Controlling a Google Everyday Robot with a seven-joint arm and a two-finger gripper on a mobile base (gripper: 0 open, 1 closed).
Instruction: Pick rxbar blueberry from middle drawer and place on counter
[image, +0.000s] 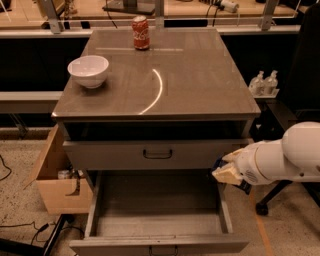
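Note:
The middle drawer (155, 205) is pulled open below the cabinet; its bare grey floor shows nothing on it. My gripper (227, 171) is at the drawer's right wall, just above its rim, beside the closed upper drawer front. Its pale fingers are shut on the rxbar blueberry (244, 187), whose dark blue wrapper ends stick out on both sides of the fingers. The counter (200, 75) is the glossy grey-brown top above, with a curved glare streak.
A red soda can (141, 32) stands at the counter's back and a white bowl (88, 71) at its left. The closed upper drawer front (157, 153) has a black handle. A cardboard box (55, 185) sits left of the cabinet, two bottles (265, 82) and a black chair (300, 75) to the right.

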